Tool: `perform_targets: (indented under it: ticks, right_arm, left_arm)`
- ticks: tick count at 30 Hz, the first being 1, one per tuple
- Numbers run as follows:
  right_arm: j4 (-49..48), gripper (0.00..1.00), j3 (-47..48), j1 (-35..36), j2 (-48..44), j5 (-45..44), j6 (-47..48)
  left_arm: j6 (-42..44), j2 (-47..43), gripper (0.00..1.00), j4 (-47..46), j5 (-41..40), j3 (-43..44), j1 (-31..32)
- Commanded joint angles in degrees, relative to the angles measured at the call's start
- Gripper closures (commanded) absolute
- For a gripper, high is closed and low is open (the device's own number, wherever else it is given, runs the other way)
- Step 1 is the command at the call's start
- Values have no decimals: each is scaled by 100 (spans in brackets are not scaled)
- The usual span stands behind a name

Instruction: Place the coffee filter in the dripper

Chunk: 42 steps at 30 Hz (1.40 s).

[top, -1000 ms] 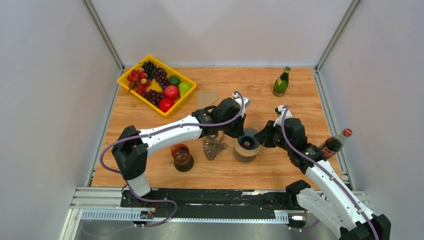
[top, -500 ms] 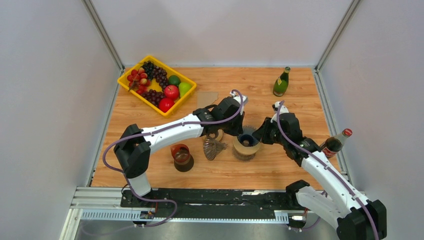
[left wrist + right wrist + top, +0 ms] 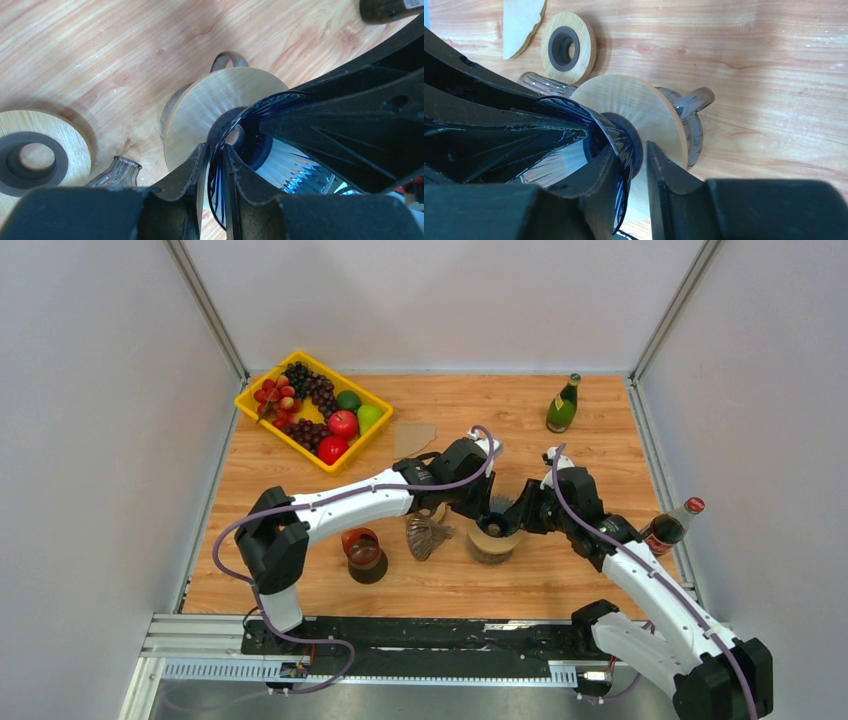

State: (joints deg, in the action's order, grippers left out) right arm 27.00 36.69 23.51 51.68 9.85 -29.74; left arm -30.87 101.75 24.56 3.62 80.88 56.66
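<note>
At the middle of the table (image 3: 590, 445), both arms met over the blue dripper (image 3: 495, 524), which stood in its wooden collar (image 3: 644, 107). The coffee filter (image 3: 415, 436) lay flat on the wood behind the left arm, well apart from the dripper, so I judged the step was only preparing the dripper. The next move calls for a free gripper to lift that thin paper by its edge.

The left gripper (image 3: 215, 150) had its jaws narrowly around the blue rim; whether they pressed it, I cannot tell. The right gripper (image 3: 630, 149) also had its jaws around the rim, which sat between both fingers.
</note>
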Motion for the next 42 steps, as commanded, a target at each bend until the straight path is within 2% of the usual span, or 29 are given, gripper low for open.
perform_targets:
  ticks: [1, 8, 12, 16, 17, 19, 24, 27, 30, 35, 42]
  right_arm:
    - [405, 66, 270, 16, 128, 152, 29]
    - [334, 52, 515, 22, 82, 231, 38]
    - [339, 44, 686, 17, -26, 298, 88]
    - [333, 31, 855, 15, -124, 328, 176]
    - [332, 28, 903, 18, -150, 333, 215]
    - [333, 21, 986, 15, -202, 323, 273]
    - [333, 2, 1238, 15, -360, 27, 364]
    - [328, 0, 1432, 17, -376, -79, 474]
    - [320, 0, 1635, 15, -242, -133, 552]
    - [242, 0, 2126, 22, 312, -392, 513]
    - [-112, 0, 2824, 336, 1477, -221, 524]
  left_arm:
    - [156, 58, 70, 379, -85, 258, 32]
    - [236, -32, 56, 400, -168, 462, 33]
    - [326, -153, 42, 437, -333, 613, 31]
    - [461, -456, 22, 391, -280, 670, 30]
    - [513, -508, 13, 374, -255, 665, 29]
    - [599, -681, 2, 301, -193, 623, 33]
    - [838, -1145, 0, 427, -824, 621, 31]
    - [883, -1391, 0, 510, -1333, 540, -13]
    - [794, -1727, 0, 492, -1391, 247, -229]
    - [453, -2238, 0, 428, -1317, -396, -1142]
    - [-29, -2831, 0, 317, -973, -1606, -2567]
